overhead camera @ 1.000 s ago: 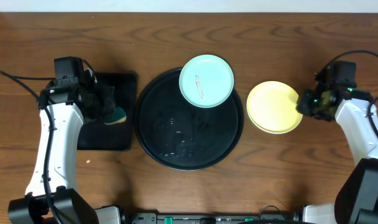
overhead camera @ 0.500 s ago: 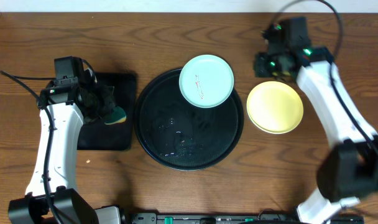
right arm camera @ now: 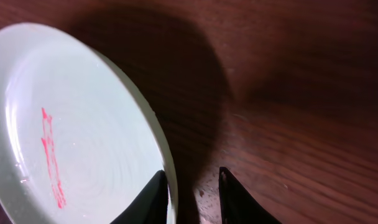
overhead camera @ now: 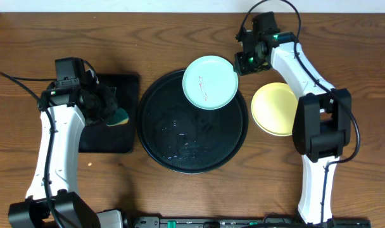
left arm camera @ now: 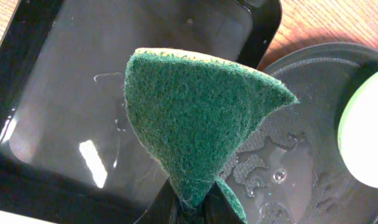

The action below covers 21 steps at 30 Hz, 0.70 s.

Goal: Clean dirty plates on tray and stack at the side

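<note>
A pale mint-blue plate with a thin red smear rests tilted on the far rim of the round black tray. A pale yellow plate lies on the table to the tray's right. My right gripper is at the mint plate's right edge. In the right wrist view its open jaws straddle the mint plate's rim, one finger over the plate, the other over bare wood. My left gripper hangs above the small rectangular tray, shut on a green sponge.
The rectangular black tray left of the round one holds a film of water. Water drops sit on the round tray's textured floor. The right arm's forearm passes above the yellow plate.
My right arm has swung from the yellow plate's right side up and across to the mint plate's far right rim, its jaws opening slightly. The left arm and sponge have not moved.
</note>
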Tool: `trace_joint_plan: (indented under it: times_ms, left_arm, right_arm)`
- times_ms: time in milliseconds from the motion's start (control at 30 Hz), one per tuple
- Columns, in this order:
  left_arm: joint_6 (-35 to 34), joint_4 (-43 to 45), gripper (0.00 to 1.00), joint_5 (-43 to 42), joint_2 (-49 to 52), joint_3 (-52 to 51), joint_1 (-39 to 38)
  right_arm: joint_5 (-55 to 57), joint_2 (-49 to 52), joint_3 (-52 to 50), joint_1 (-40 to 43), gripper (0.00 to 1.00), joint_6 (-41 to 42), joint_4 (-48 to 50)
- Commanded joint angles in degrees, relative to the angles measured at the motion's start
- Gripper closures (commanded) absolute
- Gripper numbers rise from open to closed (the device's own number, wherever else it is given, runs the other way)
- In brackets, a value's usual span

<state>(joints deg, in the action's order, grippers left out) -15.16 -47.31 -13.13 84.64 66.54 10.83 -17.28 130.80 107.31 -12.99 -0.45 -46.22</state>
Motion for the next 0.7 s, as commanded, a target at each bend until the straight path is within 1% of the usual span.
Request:
trace_joint_plan:
  times_ms: [0,100,167,200,267,367,433,667]
  left_arm:
    - [0.5,0.2,0.93,0.4,-0.4,1.2,0.2]
    - [0.5,0.2,0.93,0.4,-0.4,1.2,0.2]
    - [0.5,0.2,0.92,0.4,-0.4,1.2,0.2]
    - [0.5,0.2,0.93,0.4,-0.4,1.2,0.2]
    - [0.5,0.2,0.92,0.4,-0.4,1.2,0.2]
    - [0.5,0.2,0.93,0.4,-0.4,1.2,0.2]
    - [0.5,0.2,0.93,0.4,-0.4,1.2,0.2]
    - [0.5,0.2,0.93,0.4,-0.4,1.2,0.2]
  right_arm:
    - [-2.9,1.3,1.8,-0.2,0.75,-2.3,0.1]
    - [-4.0,1.7,1.8,-0.2,0.75,-2.3,0.2]
    - [-4.3,1.7,1.8,-0.3,0.78,-2.2,0.3]
    - [-4.3,1.7,1.8,-0.2,0.83,-2.2,0.2]
    - [-4.3,1.7,1.8,-0.3,0.90,-2.2,-0.1]
    - [-5.3,1.7,1.7,-0.4,0.98,-2.2,-1.1]
    - [-5.3,1.7,1.6,-0.6,0.99,-2.2,-1.8]
    - [-5.3,1.8,0.7,-1.3,0.99,-1.7,-2.8]
